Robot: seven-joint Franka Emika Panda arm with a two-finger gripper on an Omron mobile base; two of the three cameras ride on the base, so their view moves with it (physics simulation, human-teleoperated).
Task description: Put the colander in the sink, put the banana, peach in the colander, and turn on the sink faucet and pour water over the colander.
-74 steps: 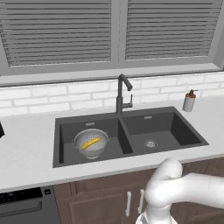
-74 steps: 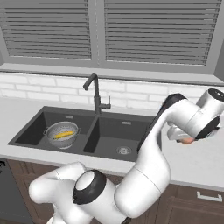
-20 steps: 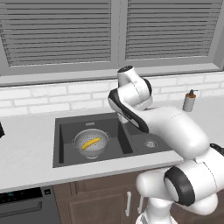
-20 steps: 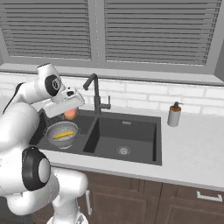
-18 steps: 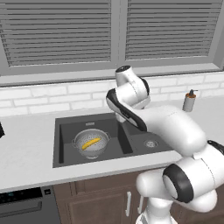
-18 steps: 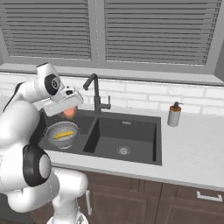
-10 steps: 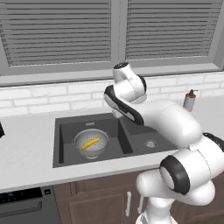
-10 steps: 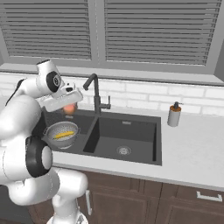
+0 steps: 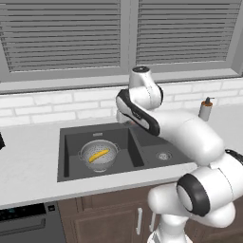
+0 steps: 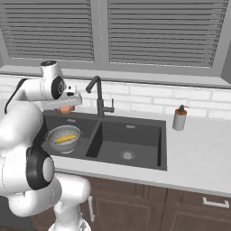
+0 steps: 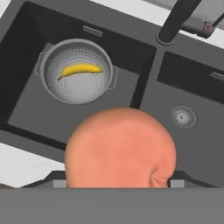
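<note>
The end effector [image 10: 66, 108] is gripping the peach [image 11: 120, 148] above the sink [image 10: 135, 122], near its back edge. The colander [image 10: 63, 136], holding the banana [image 10: 66, 139], is sitting below in the left basin.

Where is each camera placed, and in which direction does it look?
Left base view: behind-left of the arm, looking forward and down at the sink; the arm fills the right side.
Right base view: behind-right, same sink; the arm rises at left, carrying the peach.
Hand view: on the hand, looking down past the peach at the colander.
All three share the banana in the colander.
</note>
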